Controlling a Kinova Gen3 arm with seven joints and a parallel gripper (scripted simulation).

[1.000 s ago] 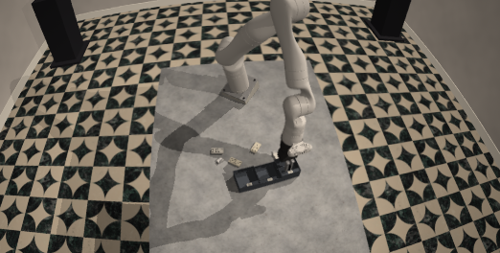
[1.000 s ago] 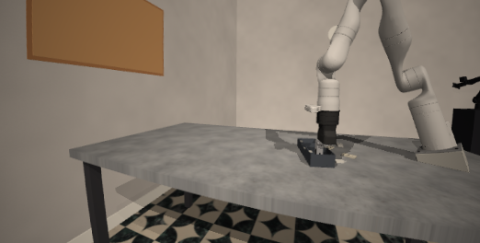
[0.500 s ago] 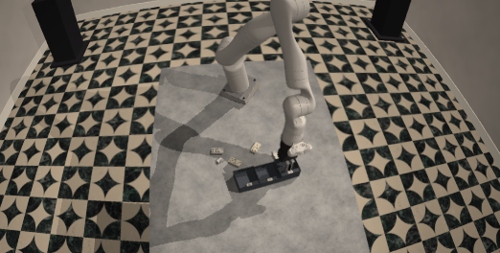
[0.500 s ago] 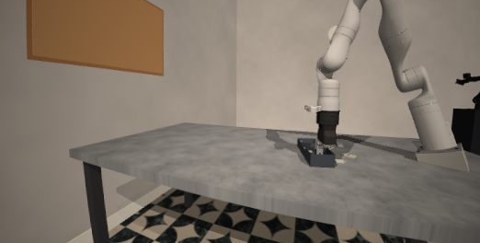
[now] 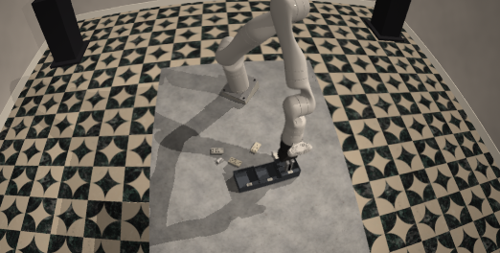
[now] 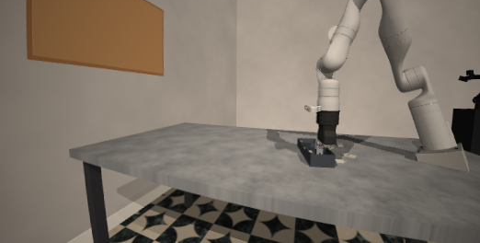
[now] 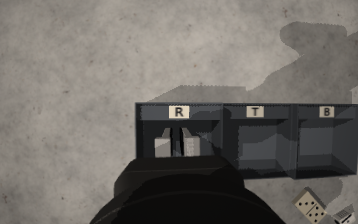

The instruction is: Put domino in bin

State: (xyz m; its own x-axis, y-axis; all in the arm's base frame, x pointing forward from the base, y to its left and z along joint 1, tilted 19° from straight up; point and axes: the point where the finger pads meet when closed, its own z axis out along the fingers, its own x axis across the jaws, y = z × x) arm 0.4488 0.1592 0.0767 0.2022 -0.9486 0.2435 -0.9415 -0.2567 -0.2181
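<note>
End effector (image 5: 289, 165) (image 6: 319, 150) (image 7: 176, 137) stands narrowly open at bin R (image 5: 296, 172) (image 6: 323, 160) (image 7: 153, 112), beside bin T (image 5: 275, 180) (image 7: 276, 113); a dotted domino (image 5: 235, 162) (image 7: 309, 205) lies on the table (image 5: 211, 216) (image 6: 207, 156) (image 7: 71, 100).

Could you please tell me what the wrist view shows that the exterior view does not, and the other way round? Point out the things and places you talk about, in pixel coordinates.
Only the wrist view: readable letters on the labels R (image 5: 290, 172) (image 7: 179, 112), T (image 5: 270, 179) (image 7: 255, 112) and B (image 5: 249, 184) (image 7: 326, 112), plus legible pips on a domino (image 5: 235, 162) (image 7: 308, 205).

Only the exterior view: an orange wall panel (image 6: 97, 23), a dark table leg (image 6: 96, 202) and the arm's mounting base (image 5: 254, 88) (image 6: 441, 160).

Both: the joined row of dark bins (image 5: 268, 185) (image 6: 322, 160) (image 7: 223, 130), the gripper (image 5: 290, 165) (image 6: 319, 149) (image 7: 176, 137) and the grey tabletop (image 5: 192, 211) (image 6: 207, 170) (image 7: 71, 60).
</note>
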